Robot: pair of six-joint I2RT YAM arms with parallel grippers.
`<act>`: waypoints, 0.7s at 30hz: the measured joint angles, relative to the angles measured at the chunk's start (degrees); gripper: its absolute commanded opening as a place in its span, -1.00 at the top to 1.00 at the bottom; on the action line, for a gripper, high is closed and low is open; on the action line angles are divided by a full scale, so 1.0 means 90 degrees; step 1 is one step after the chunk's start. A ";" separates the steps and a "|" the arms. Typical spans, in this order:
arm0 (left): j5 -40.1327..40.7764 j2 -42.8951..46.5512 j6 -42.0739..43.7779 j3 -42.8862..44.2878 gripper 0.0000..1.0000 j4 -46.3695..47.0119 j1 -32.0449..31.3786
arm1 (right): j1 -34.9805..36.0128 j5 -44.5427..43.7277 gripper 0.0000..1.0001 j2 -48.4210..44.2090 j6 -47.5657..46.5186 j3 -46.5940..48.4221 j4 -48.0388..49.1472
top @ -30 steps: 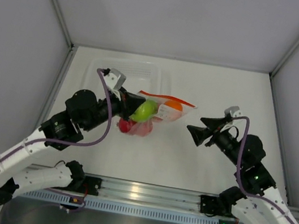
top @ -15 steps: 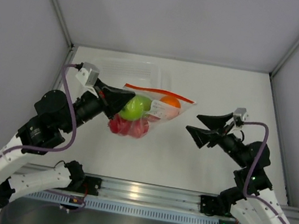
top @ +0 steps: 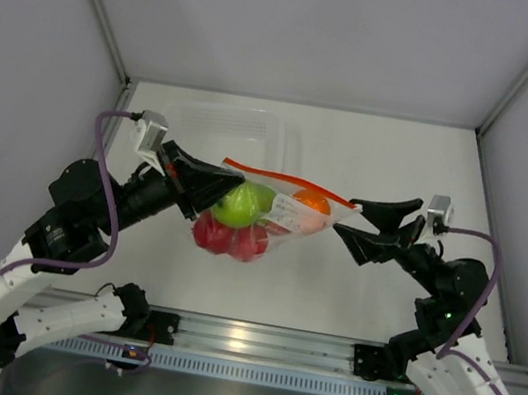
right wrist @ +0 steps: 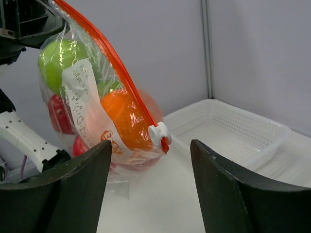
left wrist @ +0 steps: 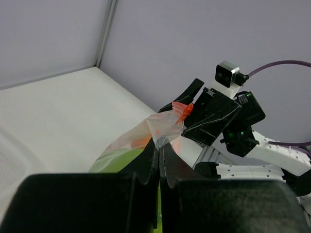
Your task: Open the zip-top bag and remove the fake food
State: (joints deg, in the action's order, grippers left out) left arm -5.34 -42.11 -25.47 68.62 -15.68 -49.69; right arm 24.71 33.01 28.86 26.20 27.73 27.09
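We judge the zip-top bag (top: 266, 216) to be a light, floppy, slick film that its load of fake food (top: 236, 221) pulls into a sagging bulge. The firmest places to grip are therefore the orange-red zipper strip (right wrist: 112, 64) and its white slider (right wrist: 159, 134), not the loose plastic below. The bag hangs off the left end effector (left wrist: 159, 149), which is clenched on a thin corner of film just under the strip, and it stretches across toward the right end effector (right wrist: 149, 145). That one is spread wide and grasping nothing. The left wrist view shows how little film is in that pinch, and we think it could slip. Only the right wrist view shows the slider sitting between the spread fingers, apparently untouched, with the bag clear of the bench (right wrist: 160, 204). The top view and the right wrist view both show the lime green, orange and red fruits together.
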 measured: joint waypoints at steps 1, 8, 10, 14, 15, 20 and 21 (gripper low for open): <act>-0.0029 0.0000 -0.0034 0.0007 1.00 0.0027 0.0000 | -0.0015 0.0068 -0.24 -0.0010 0.0007 -0.0005 0.0073; -0.0172 0.0083 -0.0328 0.0019 1.00 0.0245 0.0000 | -0.0029 0.0617 0.19 -0.0170 0.0182 -0.0189 0.0831; -0.0192 0.0109 -0.0413 0.0019 1.00 0.0284 0.0000 | -0.0032 0.0736 0.30 -0.0180 0.0299 -0.0296 0.1192; -0.0187 0.0214 -0.0588 0.0002 1.00 0.0364 0.0000 | -0.0034 0.0896 0.31 -0.0175 0.0600 -0.0491 0.1831; -0.0185 0.0243 -0.0619 -0.0015 1.00 0.0391 0.0000 | -0.0034 0.0918 0.34 -0.0175 0.0663 -0.0525 0.1957; -0.0141 0.0318 -0.0714 -0.0083 1.00 0.0525 0.0000 | -0.0044 0.0976 0.36 -0.0129 0.0882 -0.0549 0.2424; -0.0136 0.0323 -0.0719 -0.0097 1.00 0.0544 0.0000 | -0.0044 0.0969 0.31 -0.0124 0.0903 -0.0554 0.2489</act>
State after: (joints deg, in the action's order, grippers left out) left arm -6.57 -39.20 -31.94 67.75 -10.79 -49.69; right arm 24.32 41.74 27.75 34.33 22.74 49.50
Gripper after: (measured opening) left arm 0.012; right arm 0.312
